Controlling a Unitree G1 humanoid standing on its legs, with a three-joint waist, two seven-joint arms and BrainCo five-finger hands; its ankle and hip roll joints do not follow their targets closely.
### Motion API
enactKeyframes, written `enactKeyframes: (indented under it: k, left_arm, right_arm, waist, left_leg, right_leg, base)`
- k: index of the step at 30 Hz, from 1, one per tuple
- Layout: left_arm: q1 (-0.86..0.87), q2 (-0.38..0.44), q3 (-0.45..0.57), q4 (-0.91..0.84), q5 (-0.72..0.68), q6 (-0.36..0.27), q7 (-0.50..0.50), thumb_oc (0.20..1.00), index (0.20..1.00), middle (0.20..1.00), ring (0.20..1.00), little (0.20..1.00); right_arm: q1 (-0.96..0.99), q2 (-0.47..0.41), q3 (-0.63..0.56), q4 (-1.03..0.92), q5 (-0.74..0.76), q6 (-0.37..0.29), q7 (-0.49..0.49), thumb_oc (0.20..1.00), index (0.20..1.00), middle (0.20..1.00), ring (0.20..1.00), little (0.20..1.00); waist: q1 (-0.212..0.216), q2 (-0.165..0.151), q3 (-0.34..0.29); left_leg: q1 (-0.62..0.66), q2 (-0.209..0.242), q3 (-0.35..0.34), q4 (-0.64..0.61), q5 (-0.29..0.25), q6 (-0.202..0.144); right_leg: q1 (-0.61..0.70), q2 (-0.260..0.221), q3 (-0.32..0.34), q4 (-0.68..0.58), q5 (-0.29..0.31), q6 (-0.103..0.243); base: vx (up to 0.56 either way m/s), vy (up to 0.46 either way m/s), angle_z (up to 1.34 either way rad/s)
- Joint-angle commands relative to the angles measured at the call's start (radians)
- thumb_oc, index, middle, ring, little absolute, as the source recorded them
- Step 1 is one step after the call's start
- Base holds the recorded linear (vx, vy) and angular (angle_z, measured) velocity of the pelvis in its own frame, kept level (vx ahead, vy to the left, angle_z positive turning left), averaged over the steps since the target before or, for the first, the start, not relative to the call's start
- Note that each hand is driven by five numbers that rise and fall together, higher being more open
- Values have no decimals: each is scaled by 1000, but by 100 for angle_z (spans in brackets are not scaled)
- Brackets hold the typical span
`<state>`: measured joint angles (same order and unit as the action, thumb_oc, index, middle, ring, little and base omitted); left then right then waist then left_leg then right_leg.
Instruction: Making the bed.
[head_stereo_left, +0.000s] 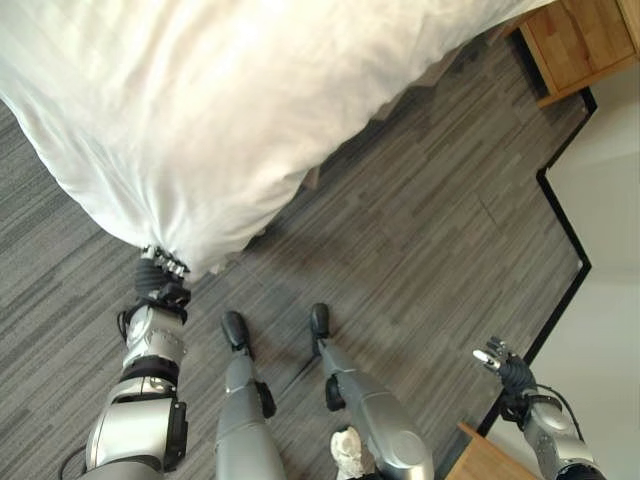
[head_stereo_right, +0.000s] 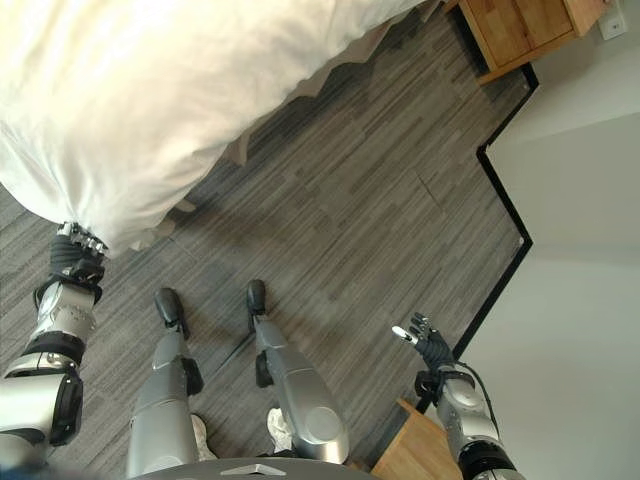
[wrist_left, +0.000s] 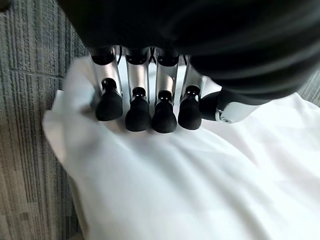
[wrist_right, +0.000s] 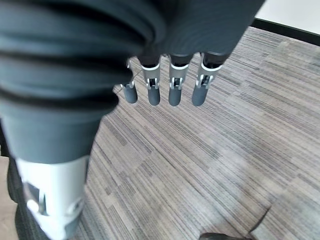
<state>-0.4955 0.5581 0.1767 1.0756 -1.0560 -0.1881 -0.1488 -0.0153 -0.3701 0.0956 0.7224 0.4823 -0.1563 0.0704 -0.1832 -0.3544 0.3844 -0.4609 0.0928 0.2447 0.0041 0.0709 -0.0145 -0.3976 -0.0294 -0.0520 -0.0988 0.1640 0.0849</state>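
Left hand (head_stereo_left: 165, 272) pinches the white duvet (head_stereo_left: 200, 110) at its corner overhanging the bed's near corner; right hand (wrist_right: 170, 85) hangs spread over the carpet floor (head_stereo_left: 420, 230); fabric likely soft, light, slippery; grip the hem.

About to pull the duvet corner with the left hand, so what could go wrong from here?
1. The left hand pinches only the very corner of the white duvet, so the cloth may slip out when pulled.
2. That corner hangs low over the carpet floor and could drag on it.
3. The right hand is open, away from the bed, so it gives no support.
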Motion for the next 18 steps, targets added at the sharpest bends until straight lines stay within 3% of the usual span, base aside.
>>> enactKeyframes:
  k: [1, 6, 10, 12, 13, 16, 17, 18]
  left_arm:
    - [51, 17, 106, 35, -50, -51, 22, 200, 200, 200, 200, 200]
    - [180, -32, 212, 52, -80, -82, 56, 200, 200, 200, 200, 200]
    - [334, -119, 344, 61, -181, -120, 56, 200, 200, 200, 200, 200]
    - [354, -127, 357, 68, -193, -121, 51, 200, 200, 200, 200, 200]
    - [399, -134, 367, 63, -181, -133, 51, 200, 200, 200, 200, 200]
    - [447, -147, 309, -1, -95, -147, 66, 200, 200, 200, 200, 200]
    - [486, -152, 258, -69, -13, -146, 72, 555, 555, 555, 555, 555]
    - [511, -152, 230, -122, 45, -155, 90, 1000, 1000, 1000, 1000, 1000]
  right_arm:
    - [-3, -4, -27, -6, 32, -28, -30, 1000, 1000, 1000, 1000, 1000]
    - [17, 7, -43, 52, 17, -29, -42, 1000, 1000, 1000, 1000, 1000]
    - [53, 20, -96, 145, 7, -27, -59, 1000, 1000, 1000, 1000, 1000]
    - [62, 22, -102, 164, 6, -26, -58, 1000, 1000, 1000, 1000, 1000]
    - [78, 20, -118, 200, -10, -18, -60, 1000, 1000, 1000, 1000, 1000]
    - [77, 3, -136, 251, -30, -11, -61, 1000, 1000, 1000, 1000, 1000]
    - [78, -15, -154, 257, -54, -4, -62, 1000, 1000, 1000, 1000, 1000]
    - [76, -26, -170, 271, -56, -2, -64, 1000, 1000, 1000, 1000, 1000]
  waist:
    - [45, 3, 26]
    - [78, 40, 12]
    - [130, 102, -30]
    - [137, 116, -43]
    - [155, 149, -72]
    - [171, 189, -99]
    - [178, 223, -133]
    - [179, 238, -149]
  left_leg:
    - [49, 37, -33, -7, 26, -38]
    - [78, 27, -36, -7, 16, -33]
    - [132, 14, -51, -19, 10, -30]
    - [148, 12, -56, -23, 9, -29]
    - [186, 4, -65, -34, 8, -28]
    - [225, -8, -73, -46, 15, -26]
    - [259, -13, -77, -50, 15, -24]
    - [290, -18, -78, -57, 11, -23]
  right_leg:
    - [72, -61, 10, 39, -5, 69]
    - [94, -71, 7, 51, -23, 68]
    - [142, -85, -11, 82, -65, 63]
    - [155, -87, -15, 88, -76, 62]
    - [185, -94, -23, 100, -95, 58]
    - [223, -100, -31, 105, -103, 56]
    - [253, -107, -36, 103, -110, 55]
    - [281, -112, -41, 104, -112, 57]
  base:
    - [33, 10, 0]
    - [19, 19, 0]
    - [80, -15, 4]
    - [89, 1, 17]
    - [138, 21, 27]
    - [72, 29, 24]
    - [123, 45, 22]
    - [121, 31, 28]
